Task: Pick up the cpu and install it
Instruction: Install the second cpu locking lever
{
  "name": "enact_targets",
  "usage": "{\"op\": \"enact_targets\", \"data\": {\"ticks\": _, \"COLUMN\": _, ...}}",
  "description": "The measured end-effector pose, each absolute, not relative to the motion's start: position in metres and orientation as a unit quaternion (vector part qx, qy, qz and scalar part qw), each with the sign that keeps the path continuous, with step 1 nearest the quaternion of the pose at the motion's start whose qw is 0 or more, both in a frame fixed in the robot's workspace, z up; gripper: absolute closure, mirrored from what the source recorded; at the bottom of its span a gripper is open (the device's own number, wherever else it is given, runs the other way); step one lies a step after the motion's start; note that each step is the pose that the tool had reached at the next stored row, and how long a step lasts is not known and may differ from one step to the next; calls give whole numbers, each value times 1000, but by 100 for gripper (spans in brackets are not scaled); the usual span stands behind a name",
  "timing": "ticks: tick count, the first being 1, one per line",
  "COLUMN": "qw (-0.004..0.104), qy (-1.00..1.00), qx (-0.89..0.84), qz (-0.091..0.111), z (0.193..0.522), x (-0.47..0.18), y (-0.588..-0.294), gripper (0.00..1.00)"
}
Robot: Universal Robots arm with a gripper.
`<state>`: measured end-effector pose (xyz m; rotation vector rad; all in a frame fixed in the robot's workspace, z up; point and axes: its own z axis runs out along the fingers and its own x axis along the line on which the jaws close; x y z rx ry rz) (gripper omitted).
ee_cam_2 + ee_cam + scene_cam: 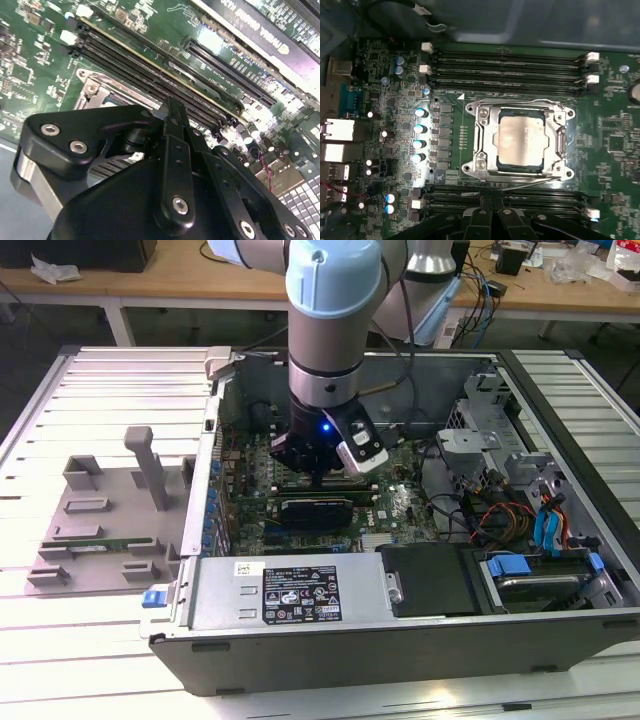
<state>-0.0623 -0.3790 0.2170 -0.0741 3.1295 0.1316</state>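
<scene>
My arm [325, 300]: pale blue joint housing above a silver-grey sleeve ringed by a dark band. My wrist [322, 430] is black, carrying a small blue light and a white-edged module with a dark face. My gripper [170, 112] in the second wrist view: matte black linkage plates fastened with round silver screws, over a metal-grey base.

Showing: one cpu [521, 136], one socket frame [482, 141], one gripper [491, 216], one computer case [400, 635], one grey tray [100, 525].
</scene>
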Motion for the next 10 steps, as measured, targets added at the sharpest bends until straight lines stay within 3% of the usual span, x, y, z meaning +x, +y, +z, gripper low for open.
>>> {"op": "enact_targets", "data": {"ticks": 4, "qw": 5, "qy": 998, "qx": -24, "qz": 56, "z": 213, "x": -70, "y": -379, "gripper": 89}}
{"op": "enact_targets", "data": {"ticks": 10, "qw": 5, "qy": 998, "qx": -24, "qz": 58, "z": 210, "x": -75, "y": -379, "gripper": 89}}
